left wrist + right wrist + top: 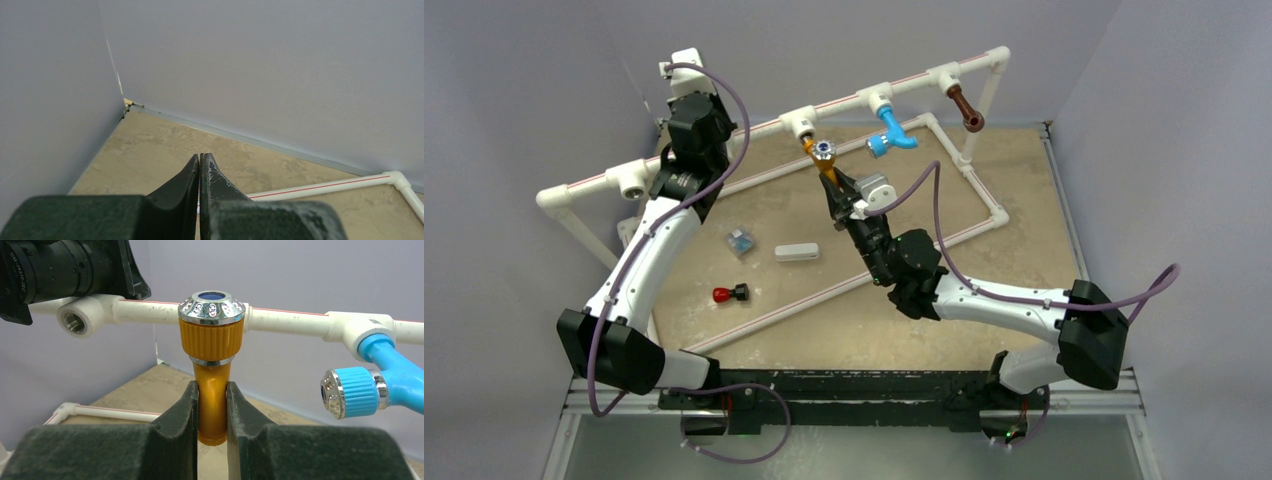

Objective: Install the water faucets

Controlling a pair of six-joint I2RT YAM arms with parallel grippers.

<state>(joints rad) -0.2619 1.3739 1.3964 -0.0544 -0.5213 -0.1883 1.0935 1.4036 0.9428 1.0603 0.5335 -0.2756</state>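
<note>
My right gripper [831, 182] [212, 400] is shut on the spout of the orange-yellow faucet [822, 155] [212, 347], whose silver cap faces the wrist camera. The faucet sits at a white tee [799, 122] on the raised pipe rail. A light blue faucet [892, 133] [367, 390] hangs from the neighbouring tee, and a dark brown faucet [965, 107] from the one at the right end. My left gripper [200, 159] is shut with nothing between its fingers, held up by the rail's left part near an empty tee [632, 178] [75, 320].
A white pipe frame [864, 275] lies on the tan board. Inside it are a small clear-blue part [741, 241], a white block [796, 252] and a red-and-black part [730, 294]. Lilac walls close in at the back and both sides.
</note>
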